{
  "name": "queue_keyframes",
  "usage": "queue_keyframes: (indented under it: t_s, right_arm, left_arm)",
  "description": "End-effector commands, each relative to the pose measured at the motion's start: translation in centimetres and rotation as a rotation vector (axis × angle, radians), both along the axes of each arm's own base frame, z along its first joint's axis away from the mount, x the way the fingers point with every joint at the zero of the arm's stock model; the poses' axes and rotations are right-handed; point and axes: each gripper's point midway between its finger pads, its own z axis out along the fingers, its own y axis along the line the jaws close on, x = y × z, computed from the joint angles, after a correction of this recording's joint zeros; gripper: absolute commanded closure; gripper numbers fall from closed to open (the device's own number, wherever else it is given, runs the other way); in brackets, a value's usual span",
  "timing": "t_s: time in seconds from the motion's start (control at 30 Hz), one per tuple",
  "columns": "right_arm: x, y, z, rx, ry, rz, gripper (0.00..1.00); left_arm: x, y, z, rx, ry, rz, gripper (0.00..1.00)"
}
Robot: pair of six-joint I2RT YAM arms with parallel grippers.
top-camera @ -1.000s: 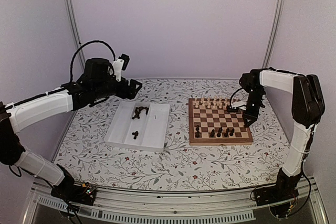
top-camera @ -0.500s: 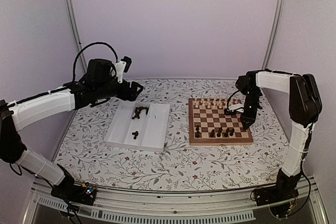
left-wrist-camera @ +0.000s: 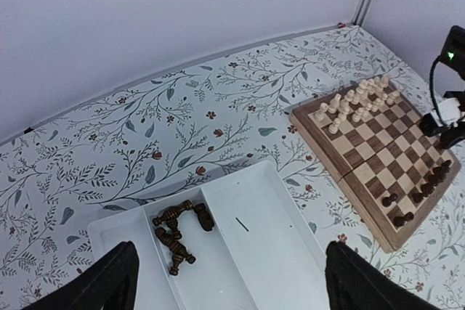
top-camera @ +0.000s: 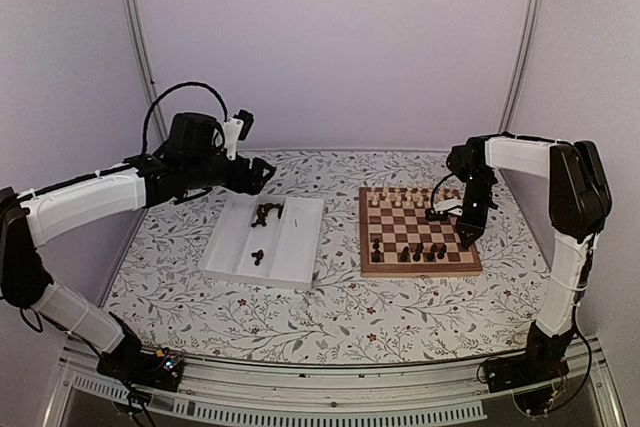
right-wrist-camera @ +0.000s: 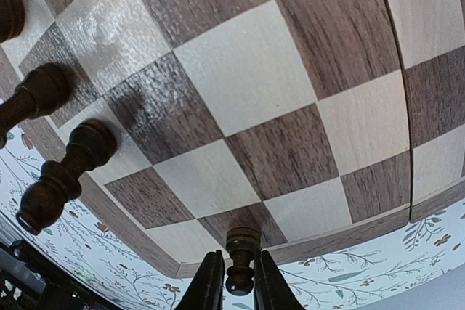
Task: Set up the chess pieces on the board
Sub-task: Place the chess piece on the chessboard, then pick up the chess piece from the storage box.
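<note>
The right claw [right-wrist-camera: 238, 258] is nearly closed, its two fingers [right-wrist-camera: 209, 284] pinching one dark pawn [right-wrist-camera: 242, 240] by the head, base toward the board [top-camera: 400, 227]. Whether the base touches the wood cannot be told. Right under the claw is a dark square in the board's outermost row. The rim runs just behind the fingers, with the flowered table [top-camera: 330, 307] past it.

Three more dark pieces [right-wrist-camera: 64, 173] stand to the claw's left in its wrist view, in a line along the same side and apart from the fingers. Ahead of the claw the squares are bare. From above, about six dark pieces stand along the board's near rows, and the light pieces [left-wrist-camera: 354, 101] fill the far rows, too crowded to count.

The left claw [left-wrist-camera: 229, 252] is spread wide and grips nothing. Directly below it lies one white tray [left-wrist-camera: 254, 241] with three compartments. A tangled heap of roughly six dark pieces lies in the middle one, and the others look bare. From above, one or two more lie nearer the tray's front. The board is well off to this claw's right, with open table between.
</note>
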Motion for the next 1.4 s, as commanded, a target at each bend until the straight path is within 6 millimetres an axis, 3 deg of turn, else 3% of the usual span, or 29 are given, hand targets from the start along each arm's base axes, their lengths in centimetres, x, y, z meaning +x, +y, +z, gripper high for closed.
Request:
queue_keyframes:
  t_s: [0.0, 0.23, 0.4, 0.5, 0.6, 0.7, 0.8, 0.9, 1.1, 1.37]
  right_arm:
    - [0.1, 0.7, 0.0, 0.016, 0.008, -0.006, 0.83]
    - [0.8, 0.9, 0.5, 0.028, -0.022, -0.010, 0.77]
    - [0.9, 1.8, 4.0, 0.102, -0.059, -0.021, 0.75]
    - [1.5, 1.9, 6.9, 0.157, -0.144, -0.040, 0.71]
    - [2.7, 2.5, 9.8, 0.250, -0.279, -0.065, 0.67]
    - [4.3, 3.2, 11.5, 0.354, -0.447, -0.114, 0.66]
    - [5.4, 3.6, 12.3, 0.428, -0.589, -0.153, 0.64]
    - [6.0, 4.4, 13.9, 0.533, -0.674, -0.191, 0.65]
    - [5.7, 6.7, 14.1, 0.713, -0.672, -0.222, 0.65]
    - [4.6, 7.6, 13.0, 0.784, -0.639, -0.219, 0.65]
  left_arm:
    - [0.6, -0.1, 0.6, -0.013, 0.002, 0.001, 0.10]
    - [0.6, -0.1, 0.2, -0.007, 0.013, 0.000, 0.10]
    - [0.4, 0.0, -0.8, 0.081, 0.047, 0.025, 0.17]
    - [-0.3, 0.4, -2.9, 0.179, 0.150, 0.027, 0.25]
    - [-1.6, 0.8, -6.4, 0.243, 0.281, 0.010, 0.38]
    - [-3.7, -0.3, -8.9, 0.219, 0.439, -0.044, 0.54]
    - [-5.8, -1.1, -10.7, 0.246, 0.542, -0.091, 0.58]
    - [-7.1, -0.5, -12.1, 0.300, 0.623, -0.076, 0.60]
    - [-9.3, -0.4, -14.1, 0.349, 0.705, -0.062, 0.64]
    - [-9.5, 0.3, -17.0, 0.428, 0.742, -0.041, 0.65]
